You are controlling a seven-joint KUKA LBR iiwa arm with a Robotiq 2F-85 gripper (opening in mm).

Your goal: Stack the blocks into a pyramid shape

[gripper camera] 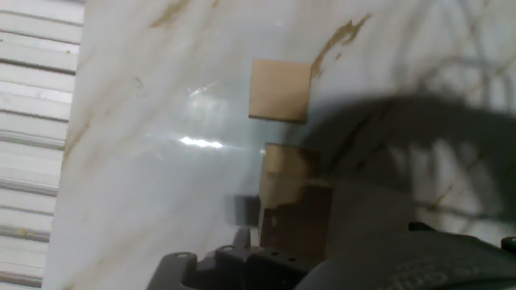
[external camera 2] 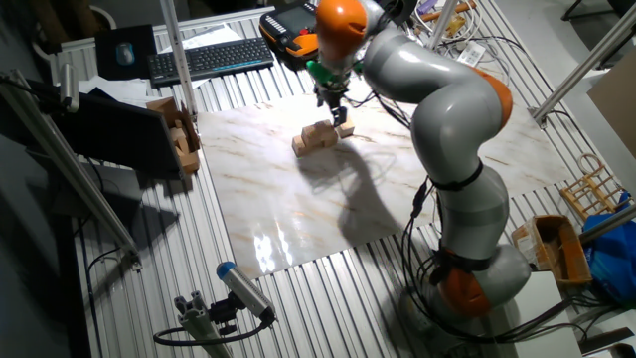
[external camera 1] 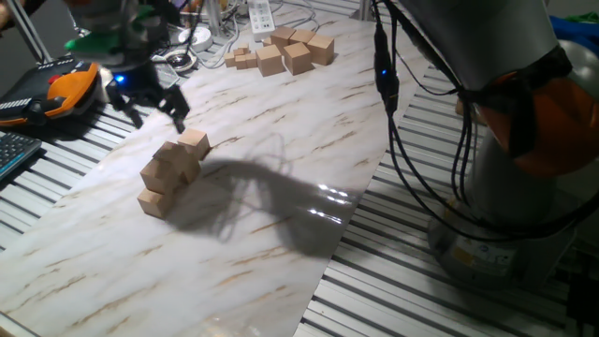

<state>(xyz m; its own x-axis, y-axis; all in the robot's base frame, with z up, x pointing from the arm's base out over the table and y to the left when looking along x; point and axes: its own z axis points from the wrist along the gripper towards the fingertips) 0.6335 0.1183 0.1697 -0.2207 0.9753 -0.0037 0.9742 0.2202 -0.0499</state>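
A small heap of tan wooden blocks (external camera 1: pixel 171 170) stands on the marble board (external camera 1: pixel 281 187). One block lies low at its near end (external camera 1: pixel 153 201). A raised block sits in the middle, and another block (external camera 1: pixel 194 142) is at the far end. My gripper (external camera 1: pixel 155 112) hovers just above and behind the heap, its black fingers spread with nothing between them. The other fixed view shows the gripper (external camera 2: pixel 334 107) over the heap (external camera 2: pixel 321 136). The hand view shows a single block (gripper camera: pixel 280 90) flat on the board and stacked blocks (gripper camera: pixel 292 197) below it.
Several more tan blocks (external camera 1: pixel 283 51) lie in a loose pile at the board's far end. An orange-and-black pendant (external camera 1: pixel 67 89), a keyboard (external camera 2: pixel 209 58) and cables lie beyond the board. The arm's base (external camera 1: pixel 524 159) stands to the right. A slatted metal table surrounds the board.
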